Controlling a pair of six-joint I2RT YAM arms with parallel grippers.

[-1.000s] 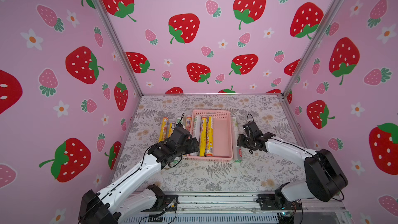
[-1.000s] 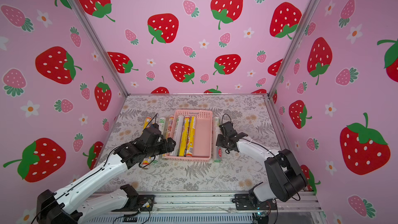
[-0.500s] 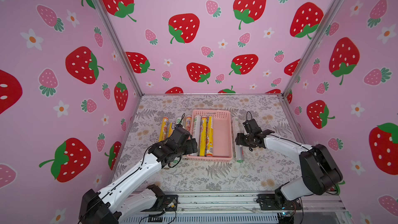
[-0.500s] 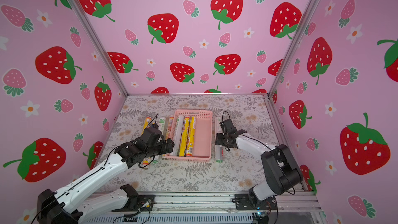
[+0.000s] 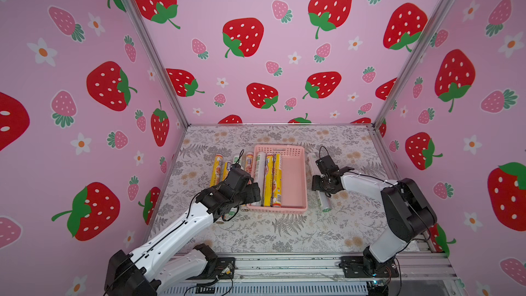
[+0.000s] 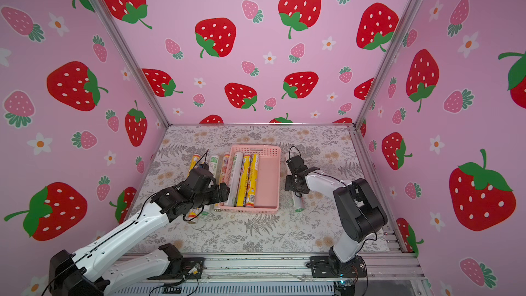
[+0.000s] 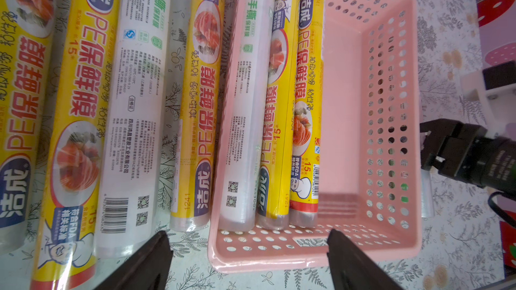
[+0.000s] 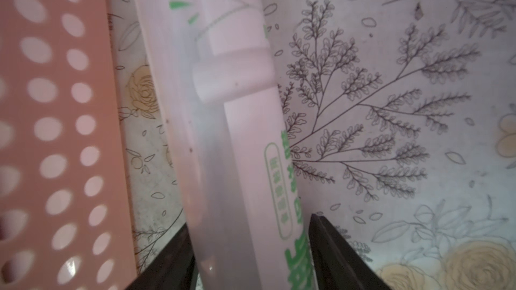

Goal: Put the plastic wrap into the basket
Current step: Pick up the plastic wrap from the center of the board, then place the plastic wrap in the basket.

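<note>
We are at the white green-labelled roll beside the basket: right gripper straddles it, whether pinching we cannot tell, left gripper spread empty; next, clamp and lift in.

"洁成", "PE保鲜膜" and "1241" on yellow rolls; green "手撕" on white rolls.

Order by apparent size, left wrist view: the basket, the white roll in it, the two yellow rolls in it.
1. basket
2. white roll
3. middle yellow roll and end yellow roll: alike, not ranked apart.
</note>
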